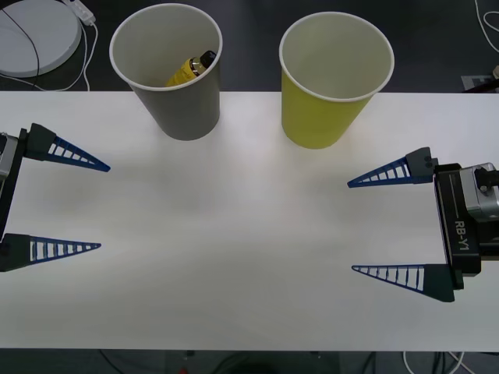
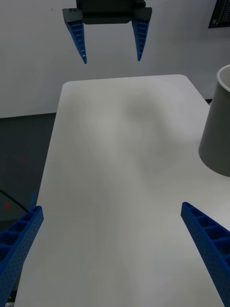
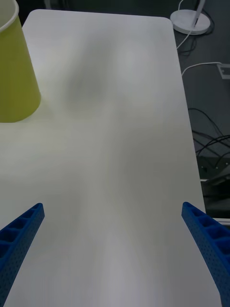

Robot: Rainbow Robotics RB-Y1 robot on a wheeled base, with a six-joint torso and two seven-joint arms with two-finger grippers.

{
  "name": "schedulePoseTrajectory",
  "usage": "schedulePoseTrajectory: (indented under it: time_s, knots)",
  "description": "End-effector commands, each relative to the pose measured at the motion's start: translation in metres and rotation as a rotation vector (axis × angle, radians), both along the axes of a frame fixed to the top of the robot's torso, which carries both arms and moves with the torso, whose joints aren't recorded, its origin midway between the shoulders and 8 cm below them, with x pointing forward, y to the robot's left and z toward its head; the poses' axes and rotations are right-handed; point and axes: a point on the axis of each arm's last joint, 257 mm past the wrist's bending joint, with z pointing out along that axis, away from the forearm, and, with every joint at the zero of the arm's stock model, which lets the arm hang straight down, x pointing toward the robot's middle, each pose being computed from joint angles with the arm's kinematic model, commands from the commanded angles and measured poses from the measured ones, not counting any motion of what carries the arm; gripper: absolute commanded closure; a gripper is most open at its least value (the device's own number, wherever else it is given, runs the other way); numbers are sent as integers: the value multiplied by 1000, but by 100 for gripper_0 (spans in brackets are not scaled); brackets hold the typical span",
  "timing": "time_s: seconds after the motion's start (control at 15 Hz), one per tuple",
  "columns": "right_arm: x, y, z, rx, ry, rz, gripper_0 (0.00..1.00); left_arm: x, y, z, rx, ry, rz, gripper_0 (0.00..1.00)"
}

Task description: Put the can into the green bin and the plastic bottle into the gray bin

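The table surface between the left gripper and right gripper is open. The gray bin and green bin stand upright at the far edge, apart, with a passable gap between them.

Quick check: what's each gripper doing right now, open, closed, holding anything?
Left gripper: open, empty, over the white table's left side.
Right gripper: open, empty, over the table's right side.
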Motion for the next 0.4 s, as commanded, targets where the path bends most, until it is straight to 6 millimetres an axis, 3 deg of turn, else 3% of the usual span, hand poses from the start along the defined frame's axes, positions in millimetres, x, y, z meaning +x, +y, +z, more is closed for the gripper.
schedulePoseTrajectory:
  time_s: [0.07,0.4]
  knots:
    - [0,0,0,0,0,0,0,1,1,-2,4,-3,3,0]
    - [0,0,0,0,0,0,0,2,1,-2,4,-7,4,0]
